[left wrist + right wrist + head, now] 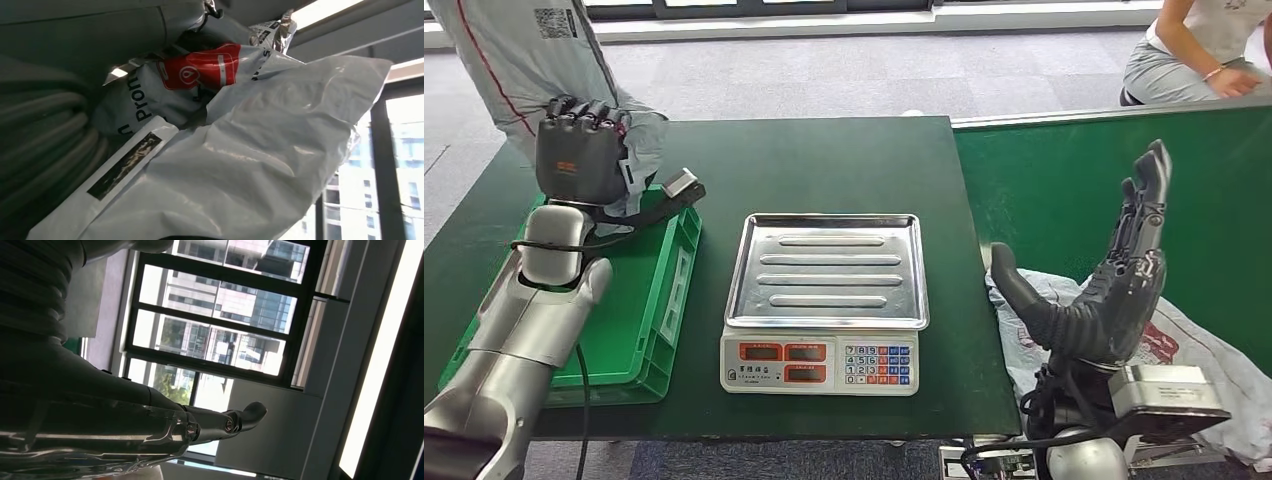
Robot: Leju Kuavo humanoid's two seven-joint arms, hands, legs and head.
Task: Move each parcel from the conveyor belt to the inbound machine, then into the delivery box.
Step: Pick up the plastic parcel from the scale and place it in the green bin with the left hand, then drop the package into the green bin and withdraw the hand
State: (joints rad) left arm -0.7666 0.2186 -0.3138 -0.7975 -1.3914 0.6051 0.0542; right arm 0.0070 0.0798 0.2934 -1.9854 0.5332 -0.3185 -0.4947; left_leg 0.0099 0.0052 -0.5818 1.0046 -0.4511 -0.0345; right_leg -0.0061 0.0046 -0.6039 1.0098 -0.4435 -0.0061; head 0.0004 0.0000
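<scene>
The left hand is gripping a grey-white plastic parcel, fingers curled tight around its lower end, and is holding it raised over the far end of the green delivery box, which is sitting on the dark green table. The parcel is hanging clear of the box, its upper part running out of the head view. In the left wrist view the same parcel is showing a red logo and a black-printed label. The scale, its steel pan bare, is standing just beside the box. The right hand is standing upright with fingers close together, holding nothing, over a second parcel that is lying on the green conveyor belt. A person is sitting beyond the belt.
</scene>
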